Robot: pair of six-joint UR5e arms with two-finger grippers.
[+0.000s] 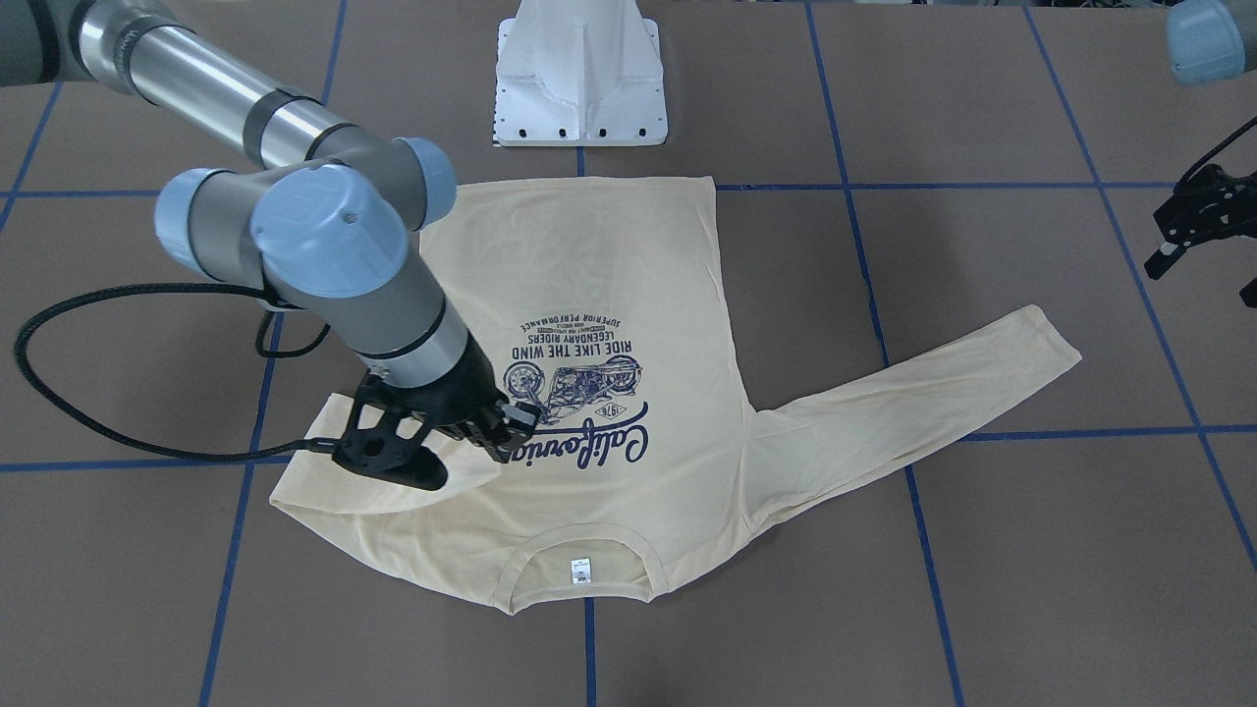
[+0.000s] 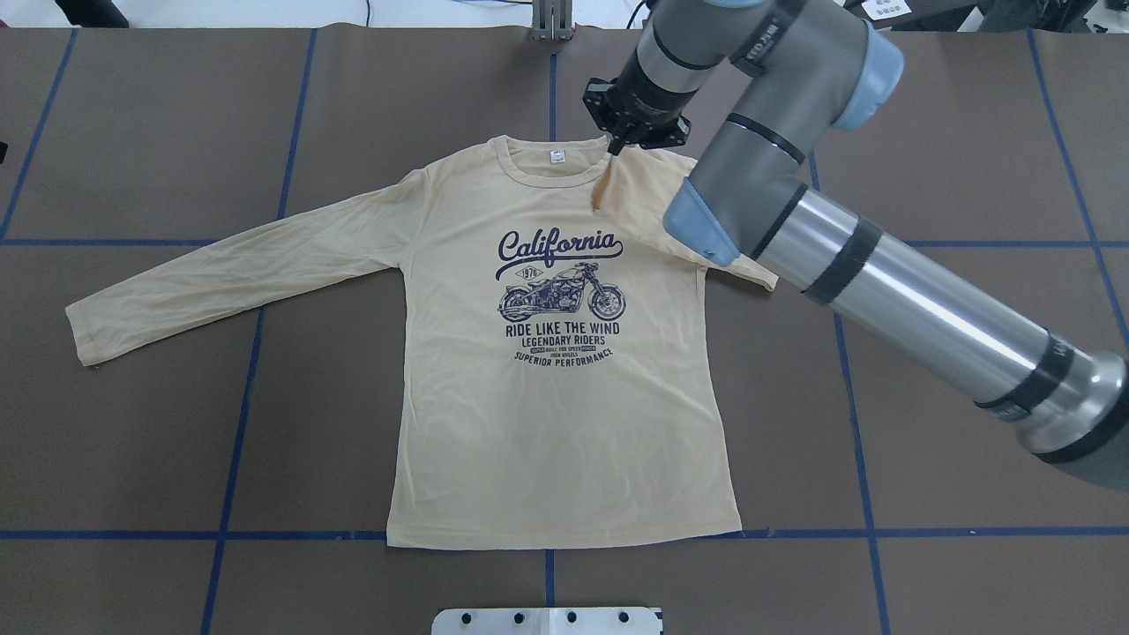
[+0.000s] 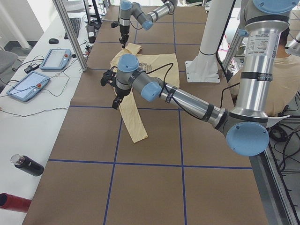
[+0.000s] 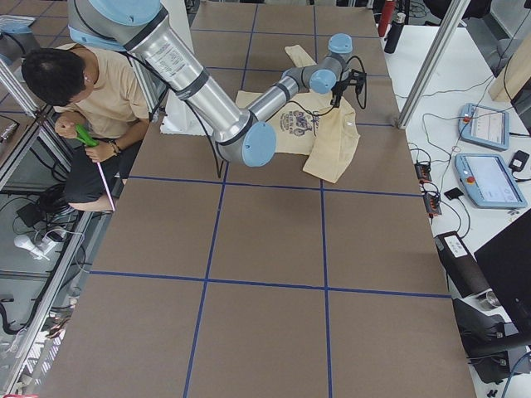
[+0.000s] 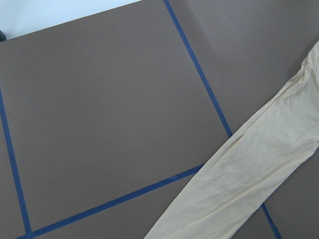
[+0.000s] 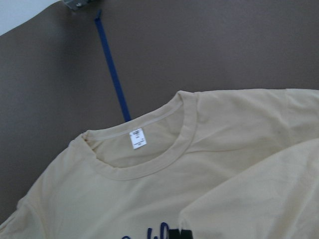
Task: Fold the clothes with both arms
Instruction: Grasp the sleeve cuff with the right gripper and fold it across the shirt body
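The T-shirt (image 2: 564, 423) lies print-up at the middle of the table (image 2: 970, 132), collar toward its far edge. The right gripper (image 2: 616, 150) pinches the right sleeve (image 2: 644, 203) by the collar; it should lay it smoothly across the chest before releasing. The left gripper (image 1: 1178, 241) hangs open and empty toward the left edge.

Bright, even overhead light; faint soft shadows; glare streaks the right arm (image 2: 935, 309); right wrist view slightly blurred.

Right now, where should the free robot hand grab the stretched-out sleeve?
At the cuff of the T-shirt's flat sleeve, coming straight down from above with the left gripper. It lies spread on the table, so its free end probably lifts easiest for folding inward.
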